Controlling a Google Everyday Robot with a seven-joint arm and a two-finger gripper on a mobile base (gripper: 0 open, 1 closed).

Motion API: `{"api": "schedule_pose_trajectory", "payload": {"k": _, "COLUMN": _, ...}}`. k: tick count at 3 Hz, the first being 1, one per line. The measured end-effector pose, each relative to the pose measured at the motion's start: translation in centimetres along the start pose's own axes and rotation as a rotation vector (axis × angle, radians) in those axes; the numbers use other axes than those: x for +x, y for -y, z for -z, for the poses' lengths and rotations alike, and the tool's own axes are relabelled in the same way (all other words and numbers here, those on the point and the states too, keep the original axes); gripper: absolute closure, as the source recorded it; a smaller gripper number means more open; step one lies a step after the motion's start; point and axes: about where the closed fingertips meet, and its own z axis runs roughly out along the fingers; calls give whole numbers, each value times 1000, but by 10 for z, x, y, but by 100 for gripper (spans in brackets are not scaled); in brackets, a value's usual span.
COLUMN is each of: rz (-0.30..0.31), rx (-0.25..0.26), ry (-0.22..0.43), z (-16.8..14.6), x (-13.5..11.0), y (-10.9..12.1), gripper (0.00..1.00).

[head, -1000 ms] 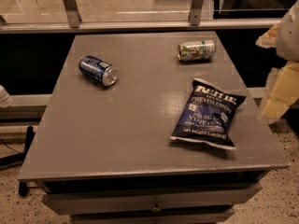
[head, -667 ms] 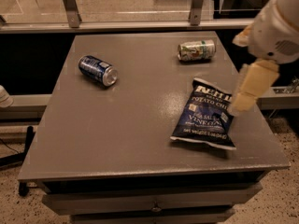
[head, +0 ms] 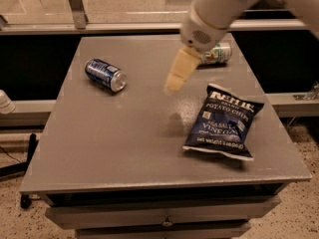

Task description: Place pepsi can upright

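Pale gripper (head: 175, 82), grip state unreadable, hangs above grey metal table (head: 124, 148), right of small dark blue aluminium pepsi can (head: 105, 74) lying sideways, silver end showing.

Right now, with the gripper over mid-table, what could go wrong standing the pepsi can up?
The pepsi can lies on its side towards the table's left edge; a nudge from the gripper, hovering mid-table to its right, might roll it off. The arm passes over the white-and-green can and could bump it.
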Motion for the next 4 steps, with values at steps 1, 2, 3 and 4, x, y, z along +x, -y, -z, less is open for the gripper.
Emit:
{"api": "schedule_pose_trajectory", "payload": {"k": 1, "rz": -39, "rx": -10, "ry": 3, "z": -44, "x": -61, "y": 32, "gripper": 0}}
{"api": "schedule_pose_trajectory", "payload": {"k": 2, "rz": -79, "rx": -33, "ry": -8, "z": -76, "x": -109, "y": 54, "gripper": 0}}
{"api": "schedule_pose_trajectory", "payload": {"k": 3, "rz": -119, "rx": -78, "ry": -50, "z": -107, "x": -149, "y": 60, "gripper": 0}}
{"api": "schedule_pose_trajectory", "payload": {"k": 4, "rz": -151, "rx": -117, "ry": -71, "z": -125, "x": -171, "y": 51, "gripper": 0}}
